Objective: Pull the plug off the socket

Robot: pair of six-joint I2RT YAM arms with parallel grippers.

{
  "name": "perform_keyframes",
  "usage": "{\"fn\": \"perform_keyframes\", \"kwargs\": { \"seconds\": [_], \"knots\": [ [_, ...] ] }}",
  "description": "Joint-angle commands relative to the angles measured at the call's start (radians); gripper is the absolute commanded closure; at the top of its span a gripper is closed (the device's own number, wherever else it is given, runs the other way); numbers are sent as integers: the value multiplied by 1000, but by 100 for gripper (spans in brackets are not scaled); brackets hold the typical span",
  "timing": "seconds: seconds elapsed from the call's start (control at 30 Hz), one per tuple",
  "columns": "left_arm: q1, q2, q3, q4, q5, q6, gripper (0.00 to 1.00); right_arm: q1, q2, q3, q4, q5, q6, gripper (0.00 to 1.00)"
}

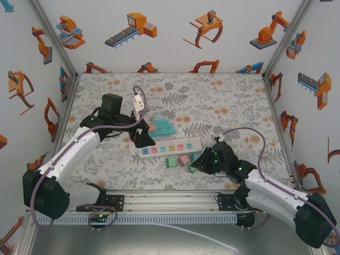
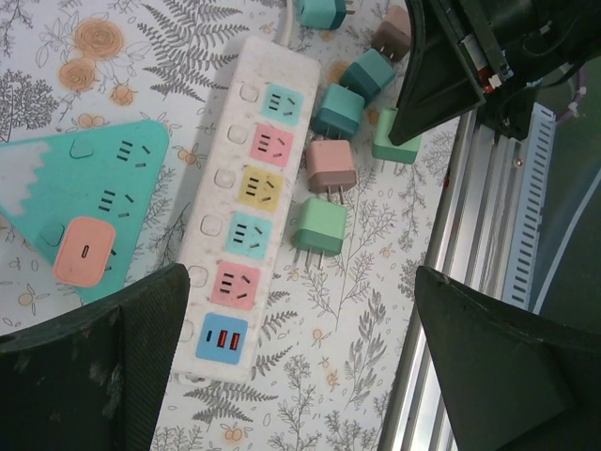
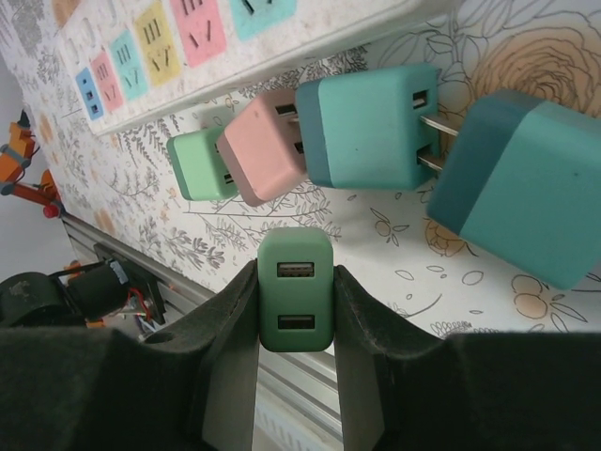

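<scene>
Your left arm (image 1: 74, 149) reaches forward and inward from its base. The wrist is bent so that the left gripper (image 1: 142, 137) points more forward than down. Its jaws stand wide apart and empty, and the dark fingers (image 2: 103, 366) sit at either side of the wrist view. Your right arm (image 1: 271, 191) extends inward and lies low, with the forearm angled toward the centre. The right gripper (image 1: 195, 164) is clamped on a green plug (image 3: 295, 303), one finger pad pressed flat against each side of it.
</scene>
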Motion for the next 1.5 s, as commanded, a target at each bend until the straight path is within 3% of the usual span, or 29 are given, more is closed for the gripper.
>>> {"fn": "perform_keyframes", "kwargs": {
  "seconds": [0.0,0.3,0.5,0.77,0.87,1.0,1.2,1.47],
  "knots": [
    [-5,13,24,-18,5,30,3,8,-31,-17,-43,52,22,65],
    [-6,35,26,-16,1,30,3,20,-44,-47,-52,85,27,58],
    [-6,35,24,-14,-18,23,3,25,-60,-19,-165,109,21,53],
    [-5,21,20,52,-168,-46,3,25,-170,76,-306,167,-85,49],
    [1,37,31,116,-320,-177,3,24,-170,158,-306,220,-235,49],
    [51,76,70,167,-370,-326,3,24,-78,286,-184,237,-634,48],
    [144,155,143,154,-474,-571,3,23,194,485,12,65,-1234,48],
    [188,338,311,-1,-462,-650,3,19,605,857,-100,-240,-1751,47]
  ]
}}
